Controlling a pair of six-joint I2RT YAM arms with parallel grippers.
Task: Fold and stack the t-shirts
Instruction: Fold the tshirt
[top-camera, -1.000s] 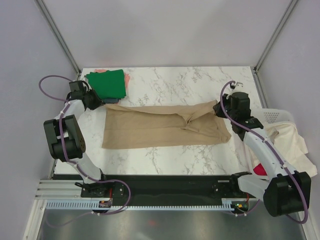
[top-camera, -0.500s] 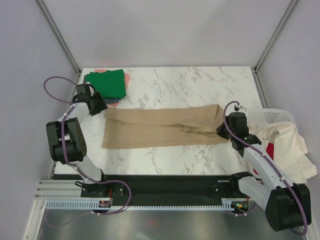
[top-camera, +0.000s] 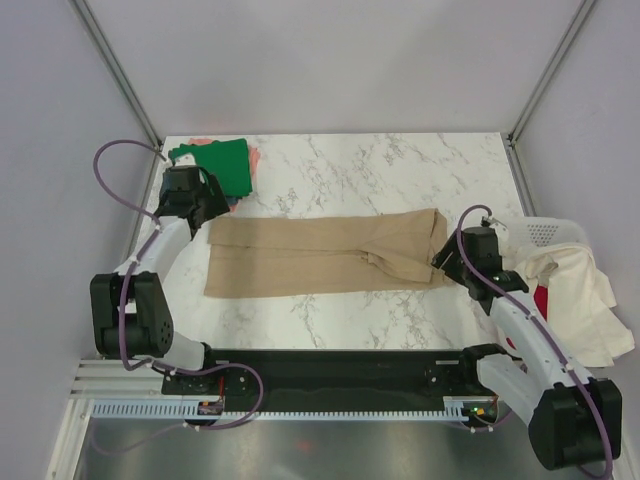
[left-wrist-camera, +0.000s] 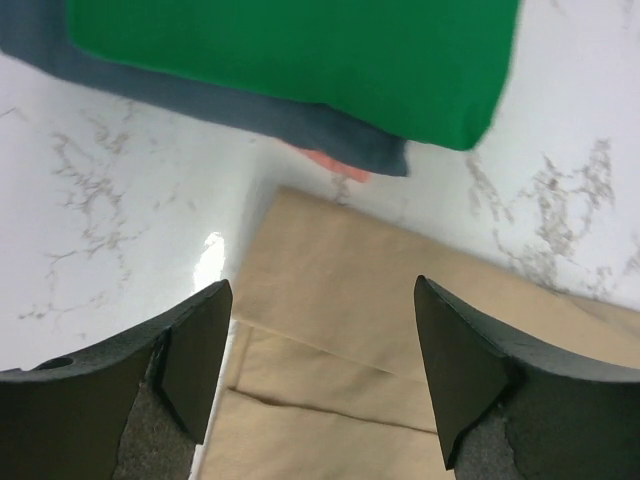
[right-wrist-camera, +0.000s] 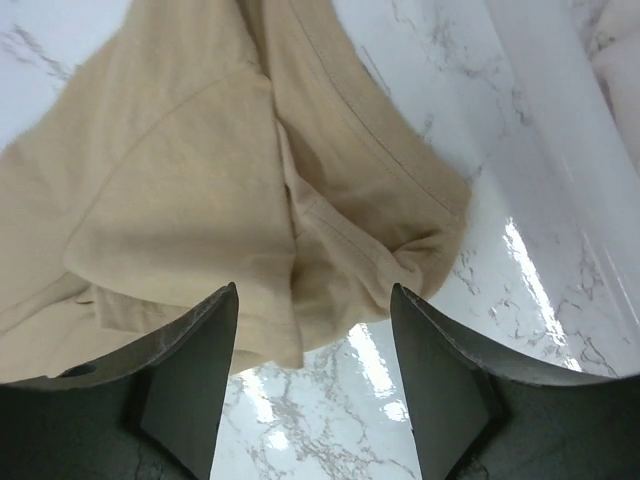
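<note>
Bright, even light; glare on the table (right-wrist-camera: 522, 252); soft shadows.

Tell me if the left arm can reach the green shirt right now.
Probably yes. The left tool is open and empty just beside the green shirt, which lies uppermost with nothing covering it, so the way looks free.

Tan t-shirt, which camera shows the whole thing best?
The top external view: the tan t-shirt lies there entire, a long folded strip across the table. The left wrist view shows only its left end, the right wrist view only its rumpled right end.
</note>
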